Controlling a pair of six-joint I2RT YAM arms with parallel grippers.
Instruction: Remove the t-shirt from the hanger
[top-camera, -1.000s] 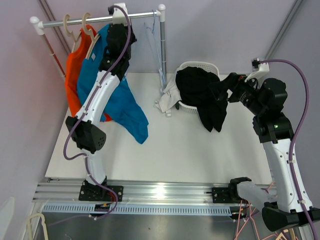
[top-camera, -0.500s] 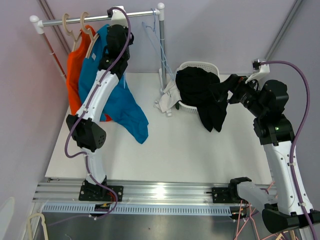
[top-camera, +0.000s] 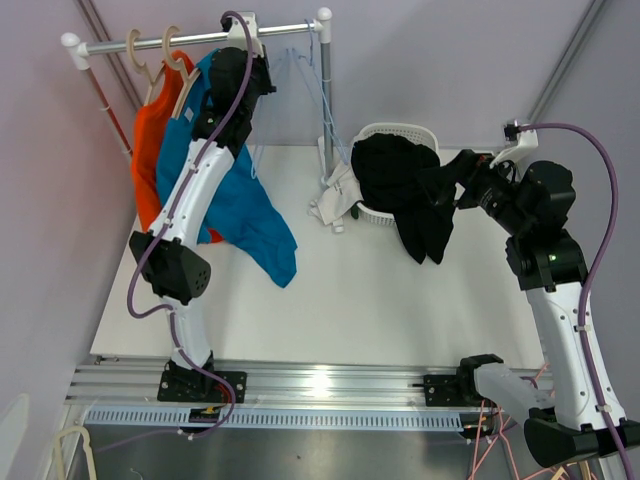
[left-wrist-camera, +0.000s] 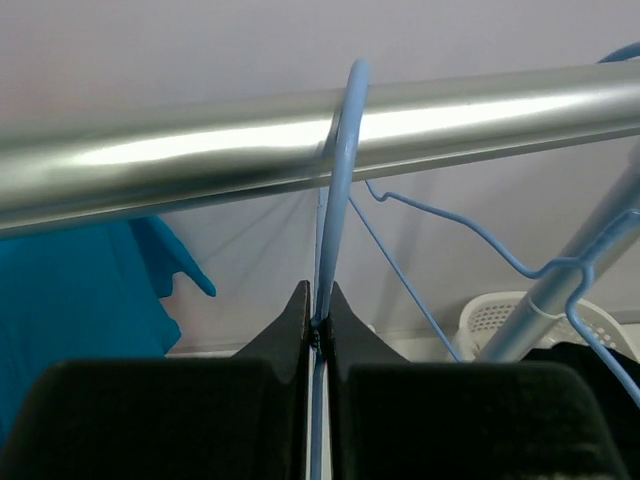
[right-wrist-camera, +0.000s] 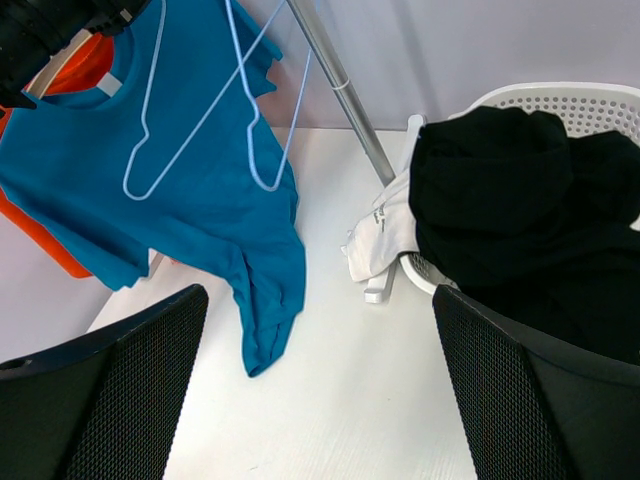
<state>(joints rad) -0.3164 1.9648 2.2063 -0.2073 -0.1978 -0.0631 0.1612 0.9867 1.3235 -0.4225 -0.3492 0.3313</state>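
My left gripper (left-wrist-camera: 318, 300) is shut on a bare blue wire hanger (left-wrist-camera: 345, 150), whose hook lies over the metal rail (left-wrist-camera: 200, 150). From above, this gripper (top-camera: 255, 70) sits high at the rail (top-camera: 120, 43). A blue t-shirt (top-camera: 240, 200) hangs on a wooden hanger (top-camera: 183, 85) to its left, its hem trailing on the table. A black t-shirt (top-camera: 400, 185) lies draped over the white basket (top-camera: 395, 130). My right gripper (top-camera: 447, 187) stands open beside the black t-shirt, holding nothing; its wrist view shows the table between the fingers (right-wrist-camera: 130, 380).
An orange t-shirt (top-camera: 148, 170) hangs on a second wooden hanger (top-camera: 137, 55) at the rail's left end. Another blue wire hanger (right-wrist-camera: 270, 150) hangs near the right rack post (top-camera: 323, 90). A white cloth (top-camera: 335, 195) lies by the basket's foot.
My left gripper has lowered a little at the rail and shifted slightly right, carrying the blue wire hanger with it. The right arm has barely moved.
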